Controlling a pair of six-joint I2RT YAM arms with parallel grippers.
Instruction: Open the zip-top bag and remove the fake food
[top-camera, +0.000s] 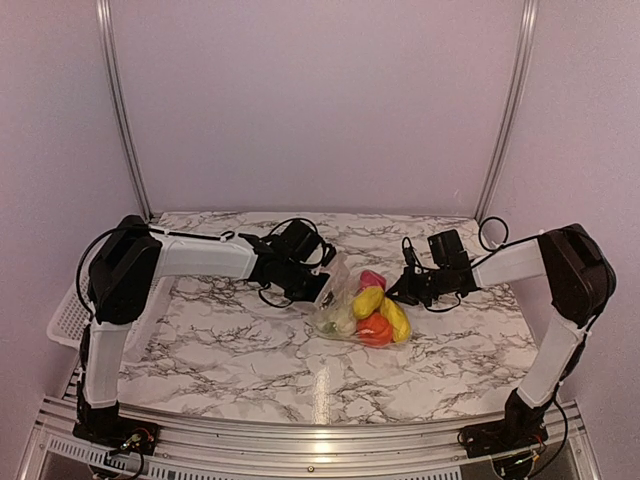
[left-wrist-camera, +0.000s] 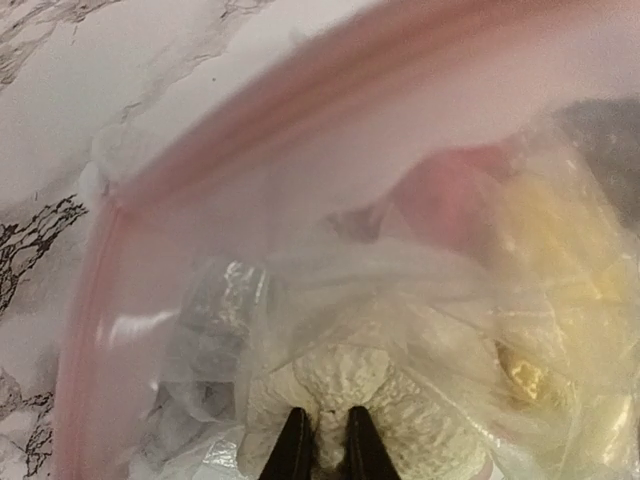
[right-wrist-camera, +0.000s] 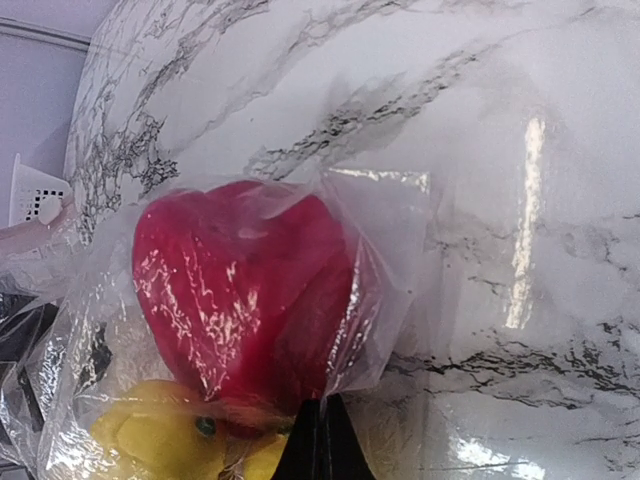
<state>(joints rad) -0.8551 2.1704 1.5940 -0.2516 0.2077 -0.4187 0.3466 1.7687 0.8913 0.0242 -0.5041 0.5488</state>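
The clear zip-top bag (top-camera: 330, 275) lies at the middle of the marble table between both arms. Its fake food shows through: a pink-red piece (top-camera: 372, 279), yellow pieces (top-camera: 368, 300), an orange-red fruit (top-camera: 375, 330) and white cauliflower (top-camera: 338, 320). My left gripper (top-camera: 325, 290) is at the bag's left end. In the left wrist view the pink zip strip (left-wrist-camera: 200, 150) arcs around, and the left gripper (left-wrist-camera: 330, 440) is shut on a ridge of the cauliflower (left-wrist-camera: 345, 375). My right gripper (top-camera: 392, 295) is at the bag's right side. It (right-wrist-camera: 322, 425) is shut on a fold of the bag (right-wrist-camera: 390, 250) beside the red piece (right-wrist-camera: 240, 290).
A white lattice basket (top-camera: 65, 315) sits at the table's left edge, behind the left arm, and shows as a corner (right-wrist-camera: 35, 195) in the right wrist view. The marble table (top-camera: 250, 360) is bare in front of the bag. A wall stands close behind.
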